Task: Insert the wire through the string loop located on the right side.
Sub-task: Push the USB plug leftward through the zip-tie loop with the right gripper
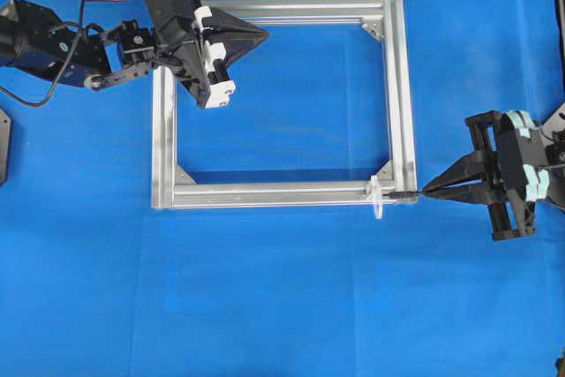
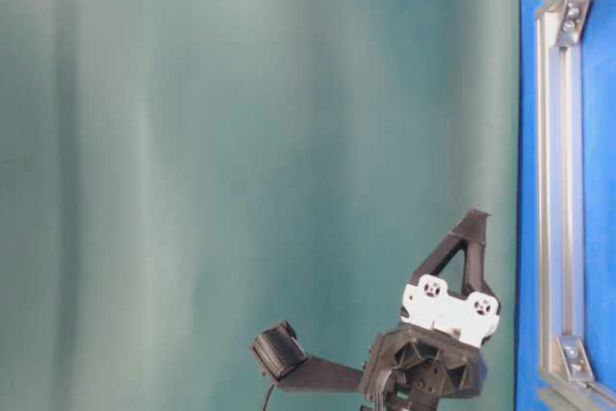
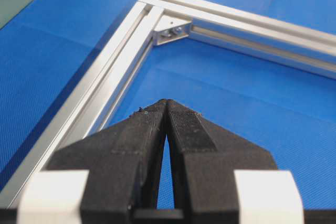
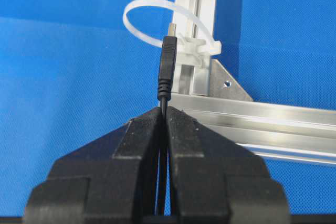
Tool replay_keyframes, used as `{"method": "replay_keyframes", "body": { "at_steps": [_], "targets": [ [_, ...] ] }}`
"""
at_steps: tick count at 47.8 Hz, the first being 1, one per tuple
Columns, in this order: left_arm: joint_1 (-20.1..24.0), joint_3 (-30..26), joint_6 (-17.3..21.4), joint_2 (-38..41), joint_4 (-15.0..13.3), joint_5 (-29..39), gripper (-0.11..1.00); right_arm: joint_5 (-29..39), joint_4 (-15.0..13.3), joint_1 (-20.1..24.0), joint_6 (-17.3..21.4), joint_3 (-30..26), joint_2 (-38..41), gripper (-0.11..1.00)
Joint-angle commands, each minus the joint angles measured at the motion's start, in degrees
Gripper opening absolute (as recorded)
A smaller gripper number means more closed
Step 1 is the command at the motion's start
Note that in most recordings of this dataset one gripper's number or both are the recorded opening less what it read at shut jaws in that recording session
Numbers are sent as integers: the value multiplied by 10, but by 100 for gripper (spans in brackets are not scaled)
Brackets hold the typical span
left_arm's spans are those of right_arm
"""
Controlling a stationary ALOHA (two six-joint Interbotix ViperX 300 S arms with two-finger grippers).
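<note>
My right gripper [image 4: 164, 109] is shut on the wire [image 4: 168, 61], pinching the thin black cable just behind its plug. The plug points at the string loop [image 4: 157, 18], a white band fastened to the frame's near right corner. Its metal tip sits at the loop's opening; I cannot tell whether it has entered. From overhead, the right gripper [image 1: 425, 192] holds the wire [image 1: 404, 192] just right of the string loop [image 1: 378, 202]. My left gripper [image 1: 263, 34] is shut and empty above the frame's far bar. The left gripper [image 3: 167, 102] has its tips touching.
The aluminium frame [image 1: 282, 192] lies flat on the blue cloth, with corner brackets [image 3: 170, 30] inside each corner. In the table-level view the left gripper [image 2: 475, 218] shows against a green backdrop, beside the frame [image 2: 553, 190]. The right arm's body sits at the table's right edge.
</note>
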Motion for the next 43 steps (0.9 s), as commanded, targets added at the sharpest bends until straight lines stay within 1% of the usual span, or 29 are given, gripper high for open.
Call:
{"method": "replay_keyframes", "body": {
  "at_steps": [1,22,27,36,43],
  "targets": [
    [-1,-8,-1,-18,2,-3,0,-6,-1,-1,0,-6,-3,-3],
    [-1,-7,-1,-18,2,-3,0,-6,-1,-1,0,-8,-1,-3],
    [-1,-7,-1,-18,2,-3,0,-16,0,-1,1,-11,6,-3],
    [-1,-8,-1,-18,2,-3,0,-49,1,-1,3,-23,45,-3],
    [-2,-8,-1,-18,2,-3,0,-79,1,-1,3,-43,87,-3]
  ]
}}
